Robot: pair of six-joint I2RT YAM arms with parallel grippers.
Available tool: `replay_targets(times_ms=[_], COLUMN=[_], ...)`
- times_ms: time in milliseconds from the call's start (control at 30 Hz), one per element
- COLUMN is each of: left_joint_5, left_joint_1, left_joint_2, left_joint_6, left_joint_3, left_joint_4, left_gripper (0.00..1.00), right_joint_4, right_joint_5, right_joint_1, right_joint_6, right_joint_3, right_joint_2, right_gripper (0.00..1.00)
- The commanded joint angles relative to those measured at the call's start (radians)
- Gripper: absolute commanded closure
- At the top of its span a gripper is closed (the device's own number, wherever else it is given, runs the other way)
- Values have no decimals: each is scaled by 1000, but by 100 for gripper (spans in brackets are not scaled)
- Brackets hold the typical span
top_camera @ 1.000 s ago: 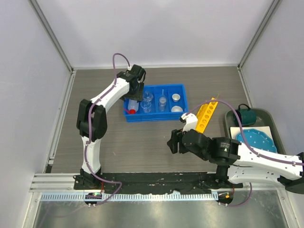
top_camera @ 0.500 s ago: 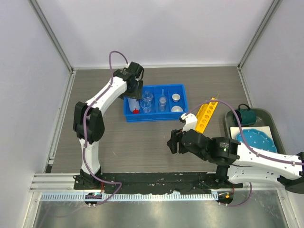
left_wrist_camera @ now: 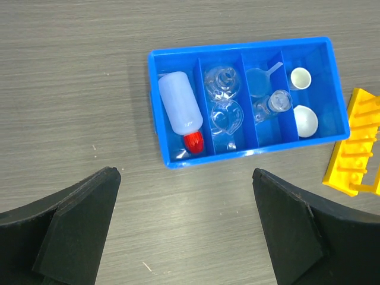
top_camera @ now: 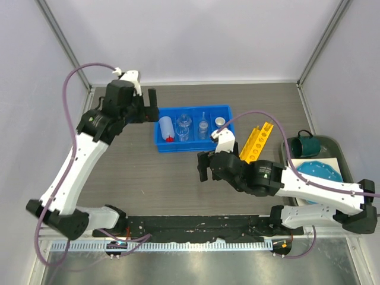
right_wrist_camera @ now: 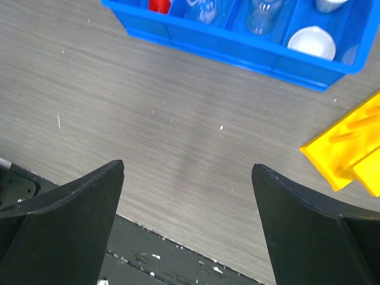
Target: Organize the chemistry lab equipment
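A blue divided bin (top_camera: 194,142) (left_wrist_camera: 159,127) holds the lab equipment. The red-capped squeeze bottle (top_camera: 166,127) (left_wrist_camera: 179,109) lies in its left compartment. Beside it are clear beakers (left_wrist_camera: 222,80) and a funnel (left_wrist_camera: 260,76), then two white dishes (left_wrist_camera: 306,120) at the right end. A yellow tube rack (top_camera: 256,142) (left_wrist_camera: 356,154) lies on the table right of the bin. My left gripper (top_camera: 149,110) (left_wrist_camera: 184,173) hovers open and empty, left of the bin. My right gripper (top_camera: 205,167) (right_wrist_camera: 187,166) stays open and empty over bare table, in front of the bin (right_wrist_camera: 237,50).
A grey tray (top_camera: 337,145) at the right edge carries a teal mug (top_camera: 307,144) and a blue dotted plate (top_camera: 320,172). The black mounting rail (top_camera: 196,224) runs along the near edge. Walls close in at the left, back and right.
The left gripper has let go of the squeeze bottle, opened wide and pulled up and left, out of the bin. The right gripper has opened wider and shifted left toward the bin.
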Motion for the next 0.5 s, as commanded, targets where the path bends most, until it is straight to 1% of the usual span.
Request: replay_targets(times_ms=[0, 67, 133, 167, 200, 233, 267, 333, 400, 467], left_joint_5=[-5, 11, 14, 15, 8, -2, -17, -43, -49, -60], left_joint_1=[-2, -2, -2, -2, -2, -4, -2, -2, -2, -2], left_joint_2=[-139, -202, -245, -289, -312, -337, -387, -435, -490, -515], left_joint_6=[1, 12, 30, 36, 51, 56, 64, 70, 72, 70], left_joint_3=[-115, -157, -204, -226, -249, -299, -325, -390, -425, -438], left_joint_4=[63, 45, 36, 39, 45, 63, 74, 100, 106, 103], left_gripper=[0, 0, 0, 0, 0, 0, 0, 0, 0, 0], right_joint_4=[-17, -20, -17, -13, 5, 16, 21, 4, -32, -49], right_joint_5=[130, 112, 60, -3, -34, -51, -53, -5, 88, 131], right_joint_1=[-14, -69, -137, -210, -253, -288, -351, -396, -430, -444], right_joint_6=[-63, -83, -103, -120, -124, -125, -114, -66, -31, -25], right_joint_3=[120, 161, 187, 207, 212, 218, 220, 241, 261, 286], right_joint_2=[68, 92, 126, 135, 149, 172, 189, 246, 281, 322], right_gripper=[5, 5, 4, 4, 4, 4, 4, 4, 4, 4])
